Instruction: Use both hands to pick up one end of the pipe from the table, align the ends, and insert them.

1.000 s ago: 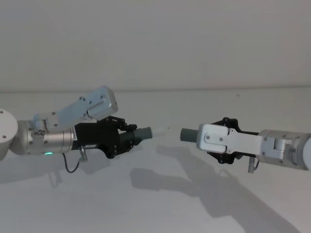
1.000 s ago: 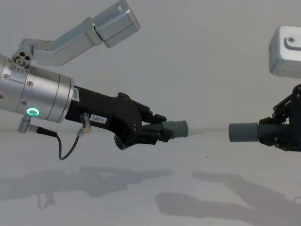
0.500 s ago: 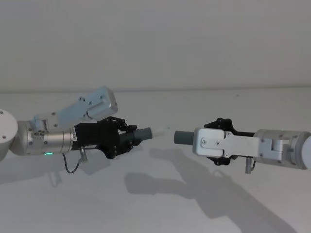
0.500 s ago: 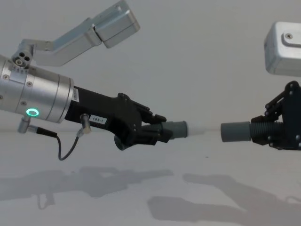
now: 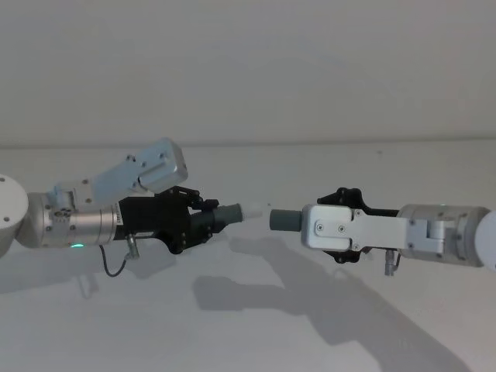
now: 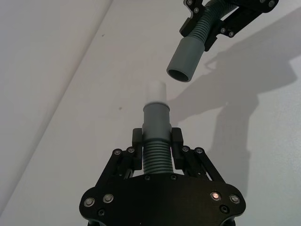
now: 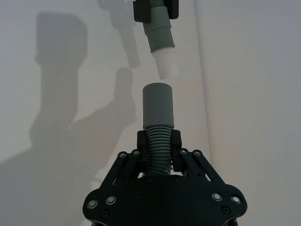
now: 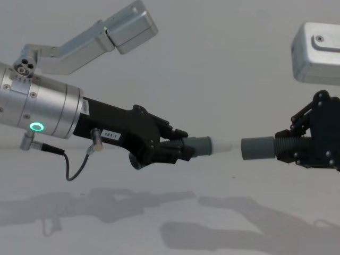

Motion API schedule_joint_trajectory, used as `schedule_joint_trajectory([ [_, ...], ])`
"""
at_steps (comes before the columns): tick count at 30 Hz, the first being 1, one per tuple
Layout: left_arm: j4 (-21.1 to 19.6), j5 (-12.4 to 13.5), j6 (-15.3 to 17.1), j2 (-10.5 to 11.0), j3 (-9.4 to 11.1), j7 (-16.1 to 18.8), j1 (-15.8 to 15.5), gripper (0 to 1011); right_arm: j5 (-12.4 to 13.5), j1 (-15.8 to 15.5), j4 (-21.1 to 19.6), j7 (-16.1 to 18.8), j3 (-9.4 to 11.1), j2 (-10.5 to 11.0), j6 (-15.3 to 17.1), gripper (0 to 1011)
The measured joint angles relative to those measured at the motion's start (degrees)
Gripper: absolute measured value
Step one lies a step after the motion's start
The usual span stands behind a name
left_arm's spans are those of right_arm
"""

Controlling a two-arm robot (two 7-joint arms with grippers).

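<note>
Left claw [image 8: 183, 149] grips the white-tipped pipe piece [image 8: 208, 145]; right claw [image 8: 297, 149] grips the open-mouthed piece [image 8: 258, 148]. Ends nearly aligned, apparently not touching, above the surface [image 5: 256, 333].

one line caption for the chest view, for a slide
Left end effector and right end effector hold two pipe halves in the air, white tip facing open mouth, not yet joined.

The head camera is looking down and forward over the table [image 5: 256, 325], taking in both arms. The chest camera is sitting lower, facing across sideways-on. Each wrist camera is peering closely along its own fingers; all four are sharing the gap between the pipe ends, apparently mid-air.
</note>
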Motion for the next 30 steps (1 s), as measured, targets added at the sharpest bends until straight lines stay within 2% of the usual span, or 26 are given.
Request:
schedule_joint_trajectory([
  [30, 0.0, 0.0, 0.0, 0.0, 0.0, 0.0, 0.0, 323, -1.3, 4.3, 5.5, 3.1, -1.1, -4.7, -3.0, 253],
])
